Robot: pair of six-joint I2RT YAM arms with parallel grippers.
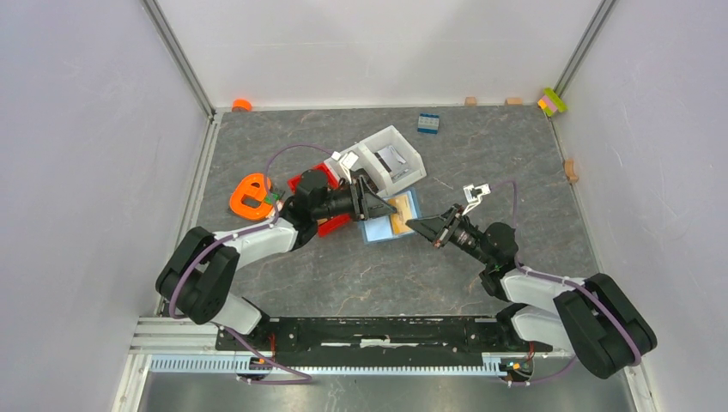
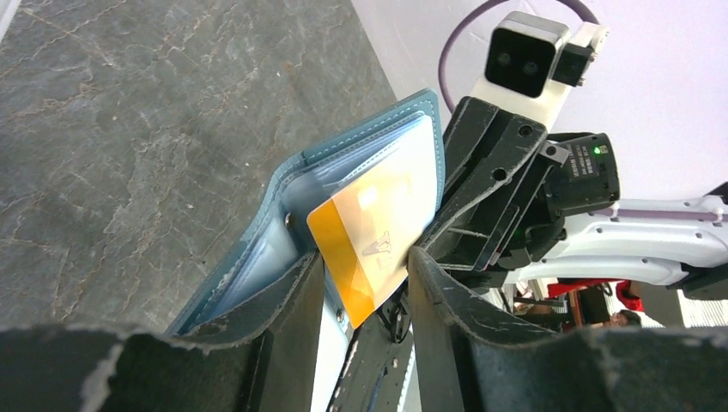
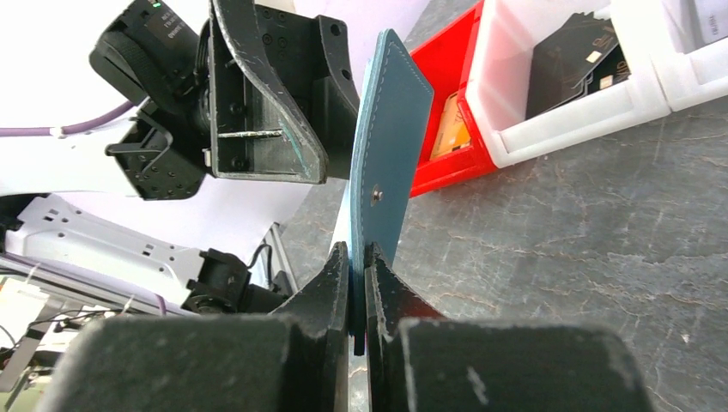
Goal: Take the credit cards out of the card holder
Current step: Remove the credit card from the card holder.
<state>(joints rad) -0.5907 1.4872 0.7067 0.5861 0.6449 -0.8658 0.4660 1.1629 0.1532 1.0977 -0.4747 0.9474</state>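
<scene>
1. My right claw [image 3: 358, 260] is clamped tight on the lower edge of the teal card holder [image 3: 391, 129], which stands upright just above my fingertips.
2. My left claw [image 2: 367, 257] is spread apart. An orange credit card [image 2: 378, 215] sticks out of the holder's clear sleeve into the gap between its fingers.
3. Beyond the holder from my right claw sit a red bin [image 3: 446, 77] and a white bin [image 3: 549, 120].

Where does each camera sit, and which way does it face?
Top external: above and behind, looking down on the grey stone-patterned table; left arm and right arm show.
Left wrist: on the left arm, facing past the left gripper at the small teal folding card holder and orange credit card.
Right wrist: faces past the right gripper, clamped on that holder.
Both wrist views share the holder.
</scene>
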